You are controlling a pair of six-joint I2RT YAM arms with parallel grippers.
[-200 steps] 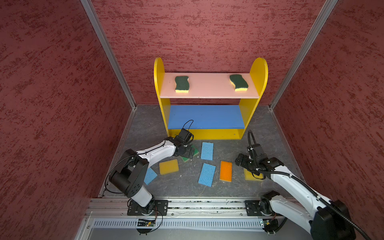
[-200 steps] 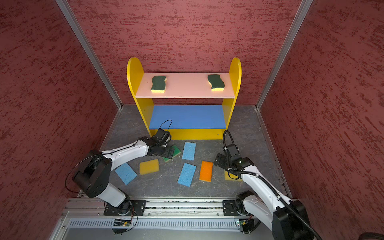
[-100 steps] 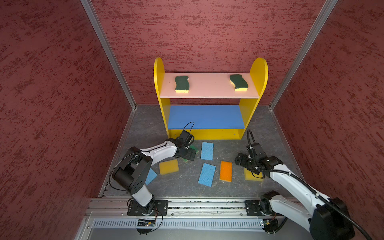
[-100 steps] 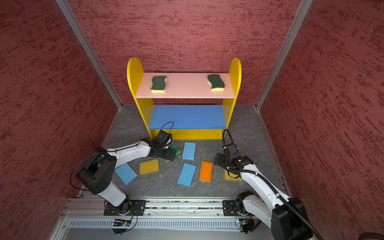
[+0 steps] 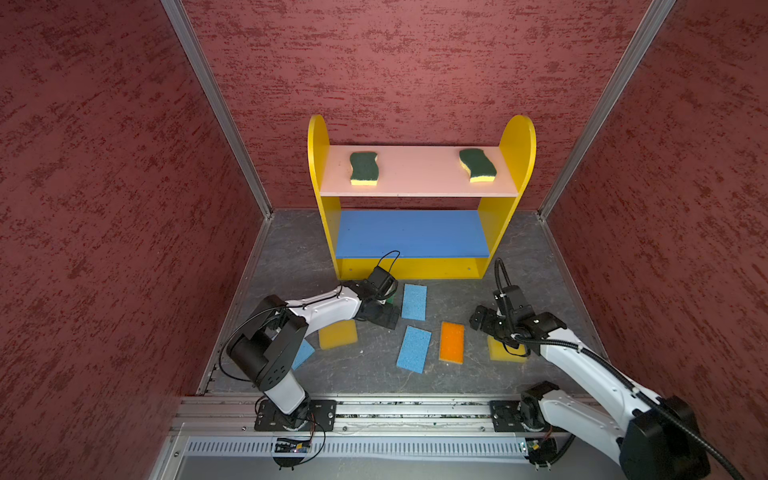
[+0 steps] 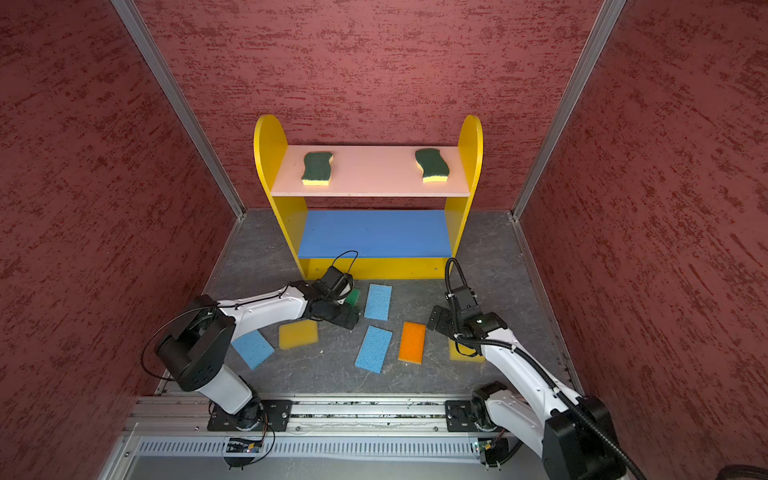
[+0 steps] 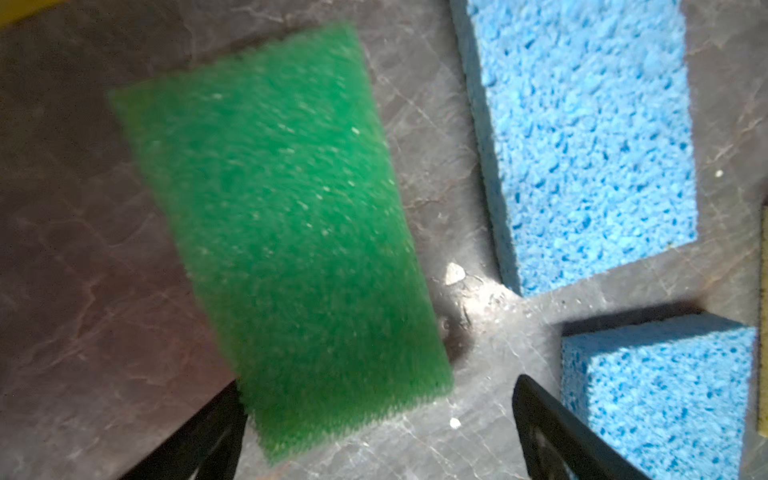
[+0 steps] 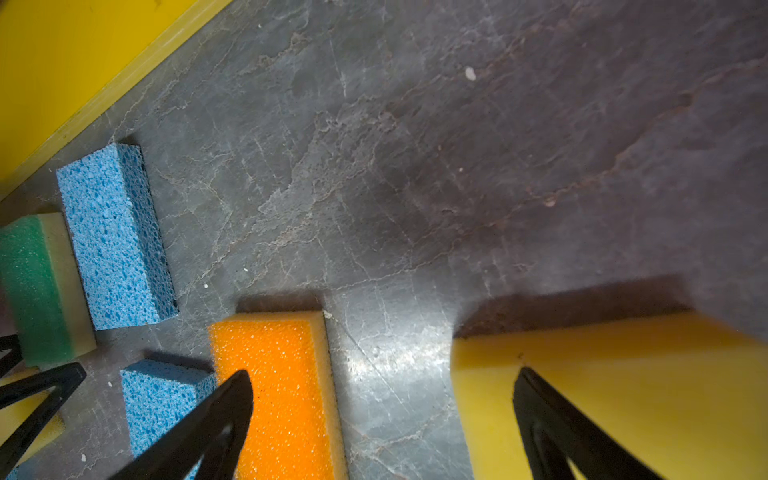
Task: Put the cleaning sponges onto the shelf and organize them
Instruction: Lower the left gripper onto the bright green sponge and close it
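The shelf [image 5: 516, 143] stands at the back, with two dark-green wavy sponges [image 5: 364, 168] [image 5: 478, 165] on its pink top board. My left gripper [image 5: 385, 311] [image 7: 378, 384] is open, low over a bright green sponge [image 7: 282, 232] whose near end lies between the fingers. My right gripper [image 5: 492, 332] [image 8: 383, 372] is open above bare floor, one finger over the orange sponge [image 8: 278, 374], the other over a yellow sponge [image 8: 615, 374]. Blue sponges [image 5: 414, 302] [image 5: 414, 349] [image 5: 302, 353] and another yellow sponge [image 5: 338, 333] lie on the floor.
Red walls [image 5: 104, 208] close in the sides and back. The shelf's blue middle board [image 5: 411, 233] carries nothing. The arm bases sit on a metal rail [image 5: 415, 411] at the front.
My left arm has swung slightly, bringing its gripper further over the green sponge. The right gripper has barely moved.
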